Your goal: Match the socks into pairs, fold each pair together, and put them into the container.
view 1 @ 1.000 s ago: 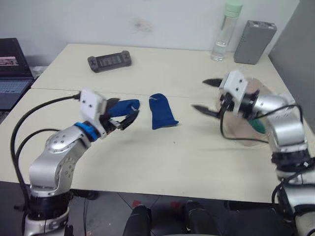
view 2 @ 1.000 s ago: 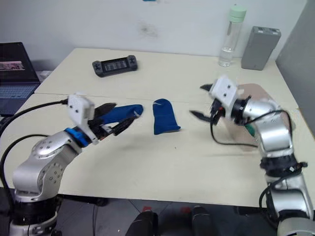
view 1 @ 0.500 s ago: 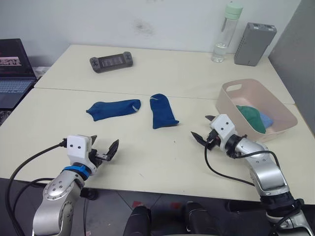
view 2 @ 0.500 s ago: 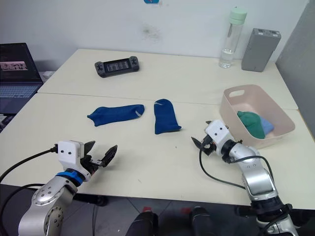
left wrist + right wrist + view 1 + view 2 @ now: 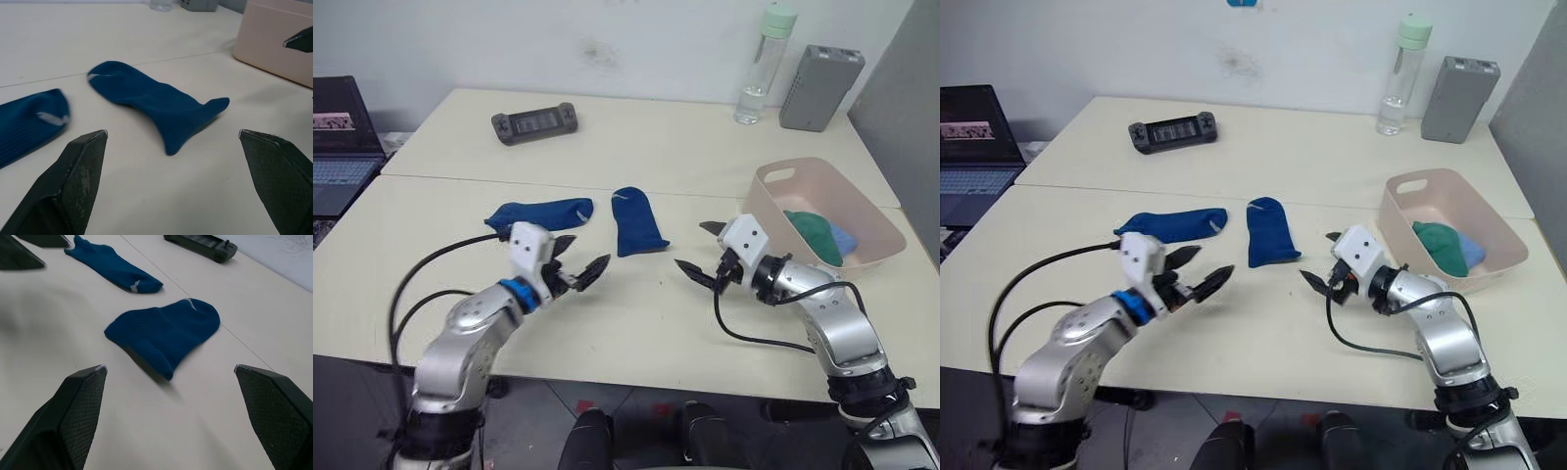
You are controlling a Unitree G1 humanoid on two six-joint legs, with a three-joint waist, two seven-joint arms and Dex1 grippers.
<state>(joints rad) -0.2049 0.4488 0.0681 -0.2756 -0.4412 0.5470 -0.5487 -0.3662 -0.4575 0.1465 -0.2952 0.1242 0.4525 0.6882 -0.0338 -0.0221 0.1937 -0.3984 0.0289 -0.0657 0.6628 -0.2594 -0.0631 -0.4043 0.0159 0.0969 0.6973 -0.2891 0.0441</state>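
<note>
Both arms reach from the worktop's near edge toward the socks. The left pincer (image 5: pixel 576 274) hovers spread and empty just short of the long dark blue sock (image 5: pixel 539 214); the right pincer (image 5: pixel 699 253) gapes empty near the folded dark blue sock (image 5: pixel 636 220). Green and light blue socks (image 5: pixel 818 235) lie inside the pink container (image 5: pixel 771 180) at the worktop's right edge.

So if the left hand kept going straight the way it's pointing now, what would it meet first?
Most likely the nearer dark blue sock: the left hand is open and empty, and its wrist view has that sock lying flat between the fingers, straight ahead. Depth is hard to judge; the pink container lies further on.
</note>
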